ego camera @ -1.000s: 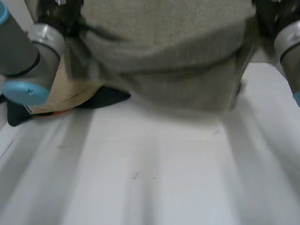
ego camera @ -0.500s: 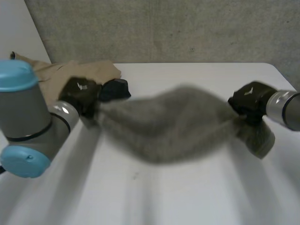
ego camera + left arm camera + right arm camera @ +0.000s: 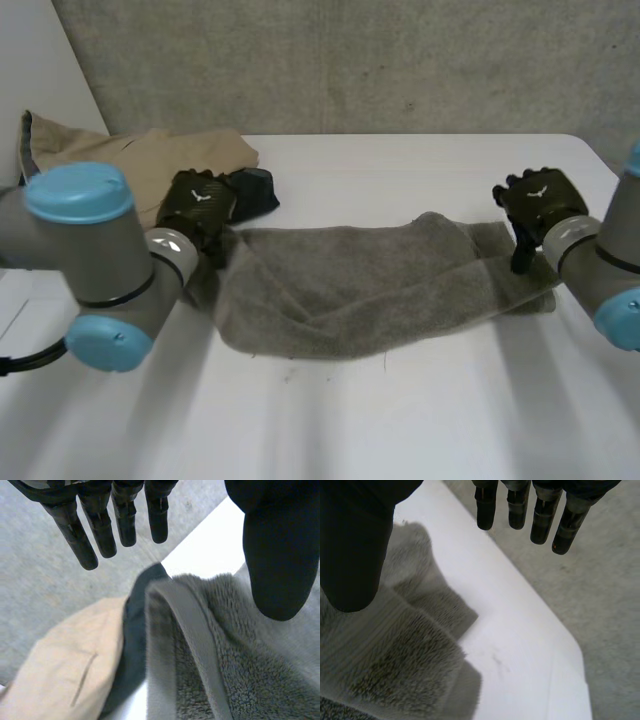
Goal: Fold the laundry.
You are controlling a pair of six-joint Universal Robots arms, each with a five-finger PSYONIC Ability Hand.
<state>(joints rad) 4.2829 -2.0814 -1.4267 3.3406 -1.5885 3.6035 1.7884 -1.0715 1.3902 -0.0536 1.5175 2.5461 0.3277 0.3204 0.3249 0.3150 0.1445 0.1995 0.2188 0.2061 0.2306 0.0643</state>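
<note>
A grey towel (image 3: pixel 360 285) lies crumpled in a long strip across the white table (image 3: pixel 400 410). My left hand (image 3: pixel 197 205) hovers over the towel's left end, fingers (image 3: pixel 100 527) straight and spread, thumb (image 3: pixel 277 550) apart, holding nothing; the towel's hemmed edge (image 3: pixel 185 640) lies below the palm. My right hand (image 3: pixel 537 200) sits above the towel's right end, fingers (image 3: pixel 540 515) straight and thumb (image 3: pixel 352 545) wide apart, with the towel's folded corner (image 3: pixel 420 650) under it.
A beige garment (image 3: pixel 140 160) and a dark cloth (image 3: pixel 250 192) lie piled at the back left, just behind my left hand; the same beige garment (image 3: pixel 65 670) and dark cloth (image 3: pixel 132 645) lie next to the towel's hem. The table's right edge (image 3: pixel 560 630) runs close to my right hand.
Both hands lowered the towel from high above the table down onto it, then let go of its ends; the towel now lies spread in a strip.
</note>
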